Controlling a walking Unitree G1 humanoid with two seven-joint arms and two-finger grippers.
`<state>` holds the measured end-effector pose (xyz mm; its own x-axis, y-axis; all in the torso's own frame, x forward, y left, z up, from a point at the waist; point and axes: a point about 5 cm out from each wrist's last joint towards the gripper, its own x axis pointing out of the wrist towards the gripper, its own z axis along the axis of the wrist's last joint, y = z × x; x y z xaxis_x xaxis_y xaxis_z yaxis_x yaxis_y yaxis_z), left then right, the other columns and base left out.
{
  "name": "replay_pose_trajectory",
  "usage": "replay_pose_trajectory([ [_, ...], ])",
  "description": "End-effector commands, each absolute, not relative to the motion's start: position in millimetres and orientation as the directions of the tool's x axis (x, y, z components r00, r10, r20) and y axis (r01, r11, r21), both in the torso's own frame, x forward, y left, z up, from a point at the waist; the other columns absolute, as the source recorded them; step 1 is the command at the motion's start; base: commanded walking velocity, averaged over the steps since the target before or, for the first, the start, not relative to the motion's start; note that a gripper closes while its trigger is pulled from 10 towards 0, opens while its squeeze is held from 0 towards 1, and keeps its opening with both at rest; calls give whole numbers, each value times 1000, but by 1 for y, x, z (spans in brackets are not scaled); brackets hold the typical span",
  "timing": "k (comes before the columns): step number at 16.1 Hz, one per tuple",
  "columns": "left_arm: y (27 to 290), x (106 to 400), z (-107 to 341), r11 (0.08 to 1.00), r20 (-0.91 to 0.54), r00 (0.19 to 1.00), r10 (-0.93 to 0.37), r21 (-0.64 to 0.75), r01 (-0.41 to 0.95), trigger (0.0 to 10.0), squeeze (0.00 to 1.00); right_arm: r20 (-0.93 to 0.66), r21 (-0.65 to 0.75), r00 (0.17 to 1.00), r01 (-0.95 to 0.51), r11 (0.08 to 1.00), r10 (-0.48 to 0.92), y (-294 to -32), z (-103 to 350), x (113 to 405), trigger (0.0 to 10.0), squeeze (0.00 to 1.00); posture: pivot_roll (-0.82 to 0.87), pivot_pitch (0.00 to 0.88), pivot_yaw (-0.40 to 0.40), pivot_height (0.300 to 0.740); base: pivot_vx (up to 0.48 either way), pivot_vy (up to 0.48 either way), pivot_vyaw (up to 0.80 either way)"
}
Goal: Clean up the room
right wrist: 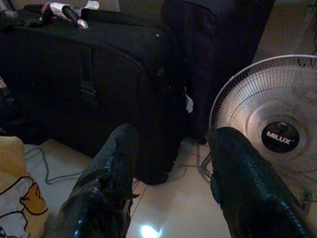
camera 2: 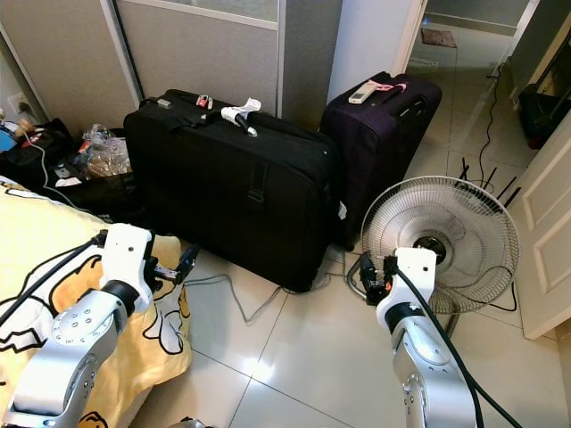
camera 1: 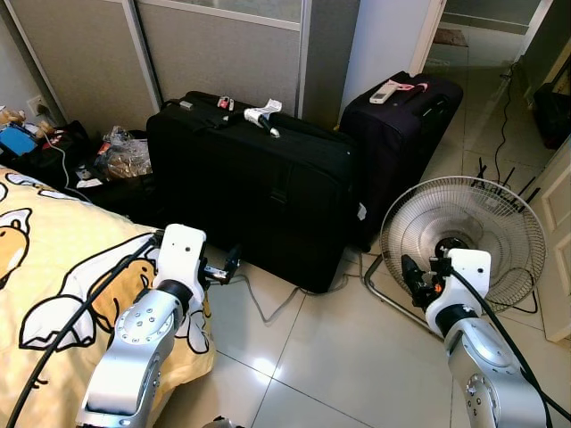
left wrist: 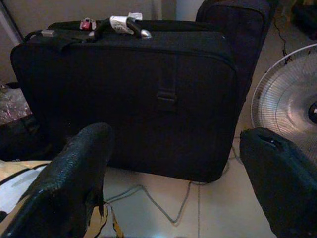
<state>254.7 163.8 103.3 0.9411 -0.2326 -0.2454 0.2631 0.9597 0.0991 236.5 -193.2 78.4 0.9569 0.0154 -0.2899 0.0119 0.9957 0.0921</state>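
Note:
A big black suitcase [camera 1: 259, 183] stands on the tiled floor with a white tag on its handle [camera 1: 260, 116]. Behind it to the right stands a dark purple suitcase [camera 1: 401, 134] with a white remote [camera 1: 385, 91] on top. My left gripper [camera 1: 230, 265] hovers open and empty at the edge of the yellow cartoon bedsheet [camera 1: 53, 267], pointing at the black suitcase [left wrist: 133, 94]. My right gripper [camera 1: 412, 276] is open and empty in front of a white floor fan [camera 1: 464, 236], and its fingers [right wrist: 114, 163] frame the suitcase and the fan [right wrist: 277, 124].
A grey cable [camera 1: 268, 308] trails over the tiles below the black suitcase. Clutter and plastic bags [camera 1: 125, 156] lie against the sliding wardrobe at the left. A doorway [camera 1: 482, 45] opens at the back right, with a white door [camera 1: 558, 223] beside the fan.

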Motion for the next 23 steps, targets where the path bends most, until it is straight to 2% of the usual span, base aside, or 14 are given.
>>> replay_pose_trajectory([
  [1,190,201,115,996,-336,938,89,44,-79,10000,0,-202,133,979,6,991,21,-174,122,220,10000,0,71,0,-46,740,0,0,0],
  [11,190,201,115,996,-336,938,89,44,-79,10000,0,-202,133,979,6,991,21,-174,122,220,10000,0,71,0,-46,740,0,0,0],
  [12,187,211,117,999,-314,949,42,35,-33,10000,1000,-234,133,972,-5,991,37,-168,111,218,10000,1000,43,0,-4,740,0,0,0],
  [14,187,223,122,1000,-248,969,7,4,-7,10000,1000,-245,132,968,-25,991,57,-161,99,221,10000,1000,50,0,-4,740,0,0,0],
  [16,194,218,129,999,-250,967,48,2,-49,10000,1000,-243,152,970,9,988,29,-164,104,220,10000,1000,55,0,1,740,0,0,0],
  [17,198,219,131,999,-256,966,43,-4,-45,10000,1000,-217,144,974,-27,989,58,-160,107,220,10000,1000,72,0,4,740,0,0,0],
  [19,197,215,135,999,-236,972,19,-34,-27,10000,1000,-291,143,952,-54,988,94,-153,98,214,10000,1000,89,0,-4,740,0,0,0],
  [20,187,216,142,994,-184,983,2,-108,-22,10000,1000,-251,132,959,-100,986,131,-152,100,208,10000,1000,49,0,14,740,0,0,0],
  [22,170,228,143,996,-178,982,-67,-70,55,10000,1000,-233,139,963,-102,985,132,-162,101,210,10000,1000,29,0,11,740,0,0,400],
  [23,168,233,147,993,-157,981,-116,-42,111,10000,541,-180,154,973,-119,981,146,-163,110,218,10000,1000,20,0,18,740,0,0,800],
])
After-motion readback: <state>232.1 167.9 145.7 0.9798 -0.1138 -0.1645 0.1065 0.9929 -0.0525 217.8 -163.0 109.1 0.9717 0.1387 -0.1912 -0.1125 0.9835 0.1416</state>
